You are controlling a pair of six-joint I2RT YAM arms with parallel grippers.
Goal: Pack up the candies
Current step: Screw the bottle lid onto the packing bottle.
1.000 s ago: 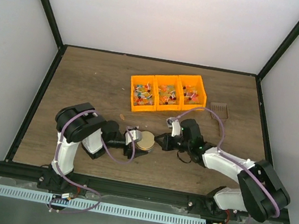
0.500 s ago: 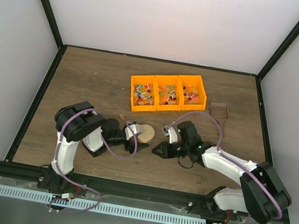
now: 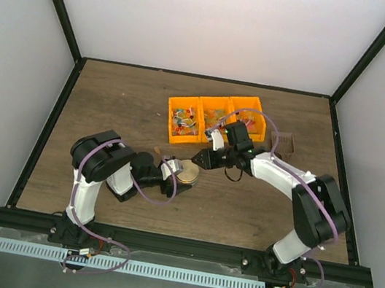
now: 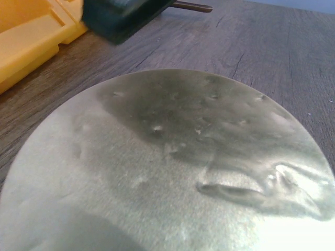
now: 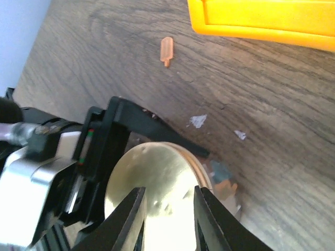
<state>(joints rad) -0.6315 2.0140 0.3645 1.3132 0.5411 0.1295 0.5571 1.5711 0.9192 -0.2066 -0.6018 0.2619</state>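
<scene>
Lid step, likely: left fingers (image 5: pixel 152 125) clamped on jar (image 3: pixel 189 175); right fingers (image 5: pixel 131 219) slightly apart above lid (image 5: pixel 157 178), at its 1 o'clock. Next: grip rim squarely.

Dull sheen on the round lid (image 4: pixel 172 167), matt grain on the counter (image 4: pixel 272 47)

The lid shows a pale, metallic-looking skin, dimpled and creased, with soft glare at one edge. The counter is dark wood grain, matt and streaky. The bin (image 5: pixel 261 21) is smooth orange plastic, faintly glossy. The right pincer (image 5: pixel 168 201) looks like matt black plastic.
</scene>
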